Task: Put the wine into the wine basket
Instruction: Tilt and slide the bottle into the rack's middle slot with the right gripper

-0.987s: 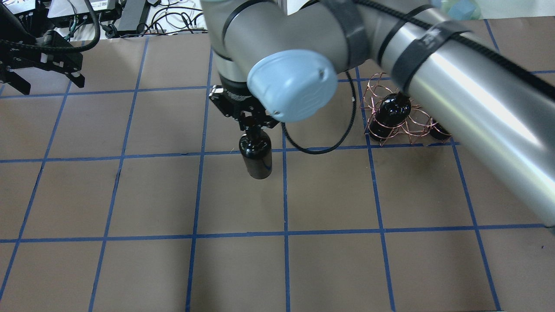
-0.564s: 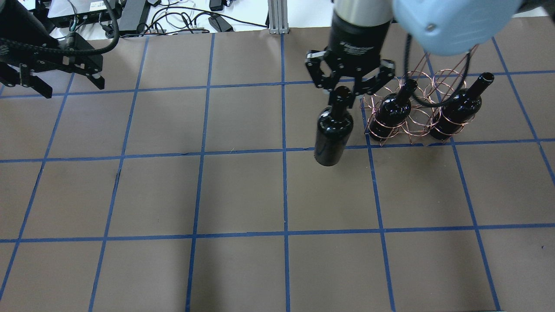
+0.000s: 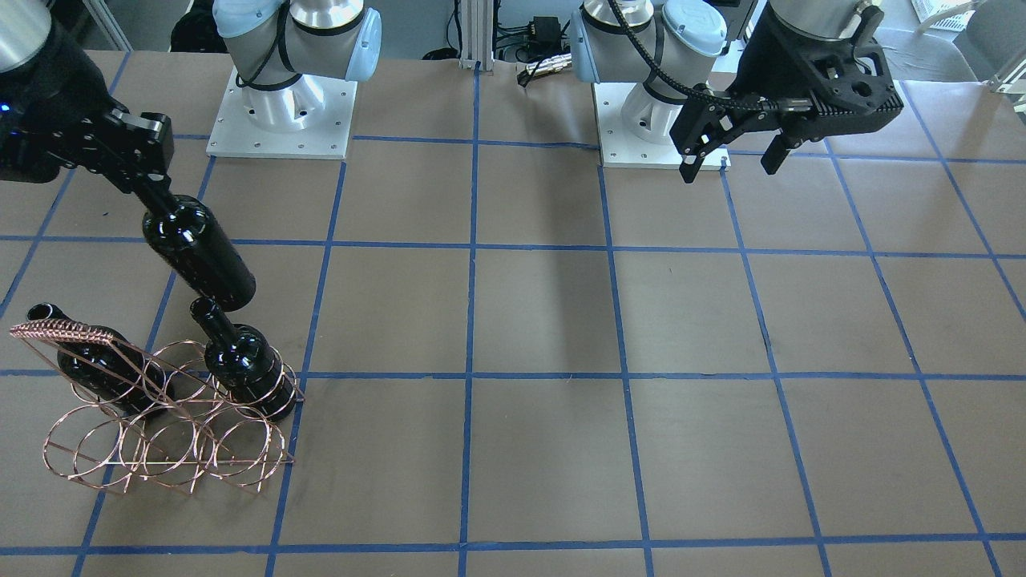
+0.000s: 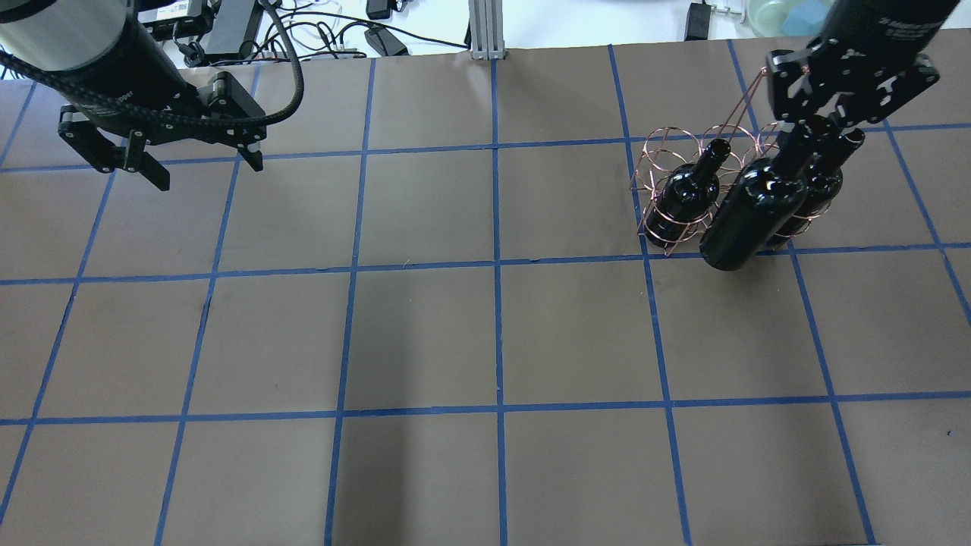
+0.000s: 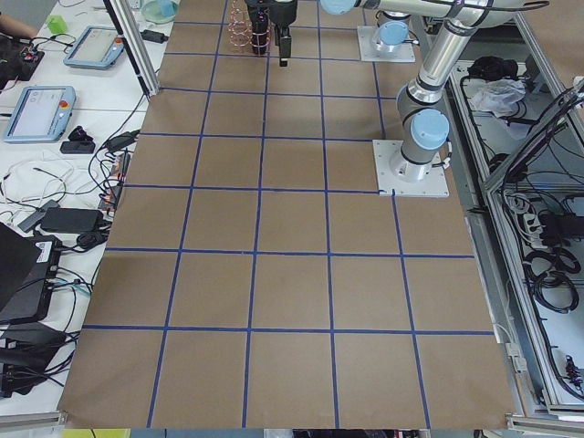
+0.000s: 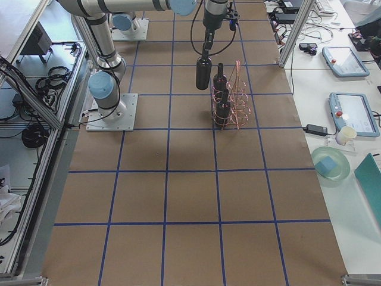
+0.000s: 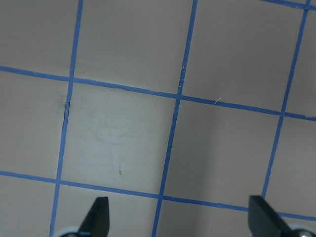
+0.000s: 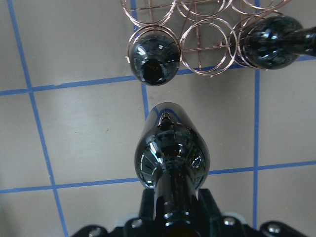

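Observation:
My right gripper (image 4: 815, 125) is shut on the neck of a glossy black wine bottle (image 4: 751, 212), which hangs tilted in the air by the copper wire basket (image 4: 660, 159). In the front view this gripper (image 3: 148, 180) holds the bottle (image 3: 196, 256) just above and behind the basket (image 3: 160, 457). Two more black bottles stand in the basket's outer rings (image 4: 686, 193) (image 4: 823, 189). In the right wrist view the held bottle (image 8: 170, 158) is below the basket (image 8: 207, 49), whose middle ring is empty. My left gripper (image 4: 205, 171) is open and empty at the far left.
The brown table has a grid of blue tape lines (image 4: 497, 265). Cables and power bricks (image 4: 227, 30) lie past the far edge. The arm bases (image 3: 280, 104) (image 3: 649, 120) stand at the robot side. The left wrist view shows the open fingertips (image 7: 96, 217) over bare table.
My right arm has carried the bottle rightward from the table's middle to the basket. My left gripper has shifted right, still open.

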